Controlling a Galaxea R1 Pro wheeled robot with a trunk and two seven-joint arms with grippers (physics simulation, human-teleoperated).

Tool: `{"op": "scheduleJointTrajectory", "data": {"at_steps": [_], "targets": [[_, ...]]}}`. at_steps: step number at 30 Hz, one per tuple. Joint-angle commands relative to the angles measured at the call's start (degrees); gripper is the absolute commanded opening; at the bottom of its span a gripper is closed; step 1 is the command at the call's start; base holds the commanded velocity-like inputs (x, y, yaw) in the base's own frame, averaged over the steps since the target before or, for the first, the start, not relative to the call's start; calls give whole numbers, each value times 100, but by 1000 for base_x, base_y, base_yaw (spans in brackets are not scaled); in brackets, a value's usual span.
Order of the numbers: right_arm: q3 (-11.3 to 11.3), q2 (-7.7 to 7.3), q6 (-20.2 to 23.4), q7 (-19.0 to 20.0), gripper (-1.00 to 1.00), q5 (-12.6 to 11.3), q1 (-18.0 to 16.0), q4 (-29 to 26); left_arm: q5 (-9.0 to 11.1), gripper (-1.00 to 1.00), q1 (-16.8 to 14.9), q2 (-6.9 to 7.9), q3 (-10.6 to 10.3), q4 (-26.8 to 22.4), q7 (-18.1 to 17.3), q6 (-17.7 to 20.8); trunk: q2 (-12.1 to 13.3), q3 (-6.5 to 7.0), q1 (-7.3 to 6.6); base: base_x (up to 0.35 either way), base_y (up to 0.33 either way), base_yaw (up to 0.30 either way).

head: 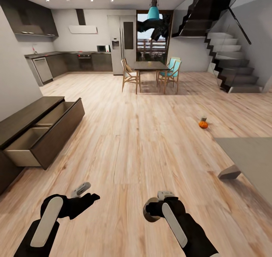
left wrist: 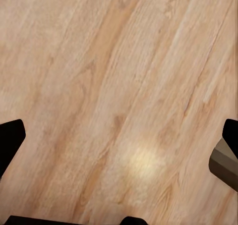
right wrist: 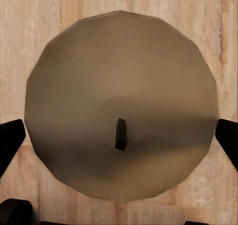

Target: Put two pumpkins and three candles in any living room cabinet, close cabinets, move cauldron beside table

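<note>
A wheeled robot faces the open living room with a candle (right wrist: 121, 103) clamped between the jaws of its right gripper (head: 155, 208), wick end toward the wrist camera, the grey-beige disc spanning the gap between both black fingertips (right wrist: 11, 140). The left gripper (head: 84, 196) hangs over bare floorboards (left wrist: 119, 86), jaws spread wide and holding nothing.

The cabinet (head: 60, 132) stands at ten o'clock, its long drawer pulled out and its pale wood compartments showing. A pumpkin (head: 203, 124) sits on the floor at one o'clock, with a small grey object that looks like another candle (head: 204, 119) just behind it. A corner of the grey-topped low table (head: 249, 155) juts in at three o'clock.

The sound move, by my judgement, is to swing left, carry the candle level over the nearer compartment, lower it below the drawer's rim, and only then release, so it cannot roll off the front.

No brand, label or writing is legible anywhere in the room.
</note>
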Motion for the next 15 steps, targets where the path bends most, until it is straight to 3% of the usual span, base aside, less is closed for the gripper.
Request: {"op": "scheduleJointTrajectory", "data": {"at_steps": [1,15], "targets": [[7,-2,8,-60,-100,-64,-4,-6,63,100,-4,-2,2,-4,56,12,-2,-5,3,350,97,0],[11,5,0,-60,-100,-40,-4,0,69,100,-4,-23,-6,-4,84,12,-2,-5,3,339,127,0]]}}
